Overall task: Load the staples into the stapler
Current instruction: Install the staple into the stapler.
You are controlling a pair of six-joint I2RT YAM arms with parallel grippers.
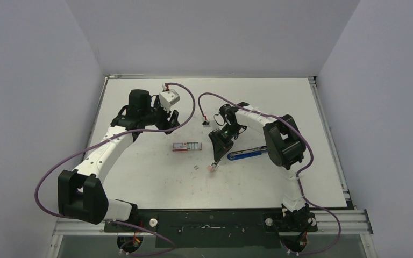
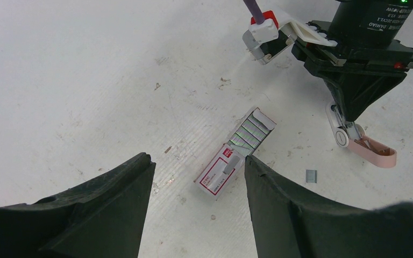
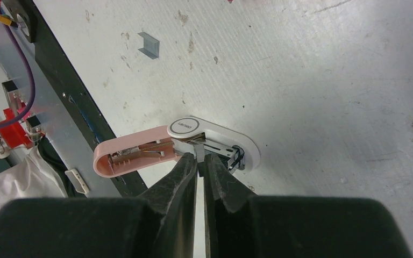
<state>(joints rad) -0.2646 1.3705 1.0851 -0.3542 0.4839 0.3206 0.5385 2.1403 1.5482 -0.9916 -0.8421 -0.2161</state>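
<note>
The red-and-white staple box [image 1: 187,146] lies mid-table with its tray slid out, showing silvery staple strips [image 2: 253,131]. My left gripper [image 2: 199,166] is open and empty, hovering above and behind the box [image 2: 220,172]. A small stapler with a pink top [image 3: 134,153] and white base [image 3: 220,134] lies hinged open, its metal channel exposed. My right gripper [image 3: 200,157] is shut on a short silvery staple strip right at that channel. It shows in the top view [image 1: 215,161]. A slim blue stapler [image 1: 249,153] with a black end lies just right of it.
A loose short staple piece [image 3: 149,45] lies on the table left of the pink stapler, also in the left wrist view [image 2: 311,176]. The right arm's elbow [image 1: 284,141] hangs over the blue stapler's far end. The table's black front rail [image 1: 209,220] is close by.
</note>
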